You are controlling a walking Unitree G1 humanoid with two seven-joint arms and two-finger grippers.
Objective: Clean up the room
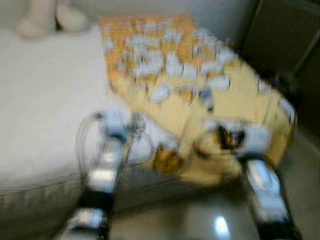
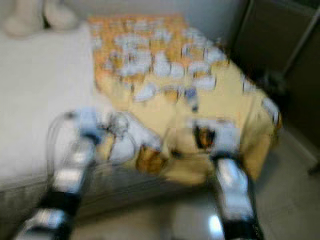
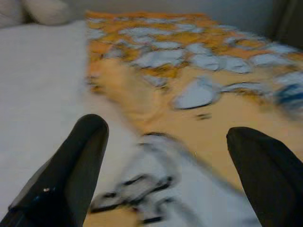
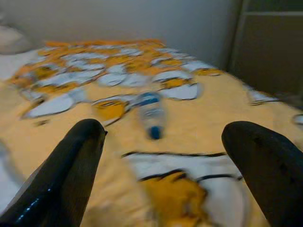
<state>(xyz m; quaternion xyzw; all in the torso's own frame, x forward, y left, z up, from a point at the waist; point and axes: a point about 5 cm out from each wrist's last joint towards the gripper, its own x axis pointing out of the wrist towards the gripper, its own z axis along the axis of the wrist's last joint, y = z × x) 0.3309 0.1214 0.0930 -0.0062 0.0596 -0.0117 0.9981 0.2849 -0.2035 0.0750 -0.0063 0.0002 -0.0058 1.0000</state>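
Observation:
A yellow and orange patterned blanket (image 1: 200,95) lies spread over the right part of a white bed (image 1: 45,105). A small plastic bottle (image 4: 151,116) with a blue cap lies on its side on the blanket (image 4: 213,113), also seen as the bottle (image 1: 206,97) in the head view. My left gripper (image 3: 165,161) is open above the blanket's near edge (image 3: 142,104). My right gripper (image 4: 163,156) is open, short of the bottle, with nothing between its fingers. The head views are blurred.
Two pale pillows or soft toys (image 1: 50,17) sit at the far left of the bed. A dark cabinet (image 1: 285,35) stands to the right. Shiny tiled floor (image 1: 200,220) runs below the bed's near edge.

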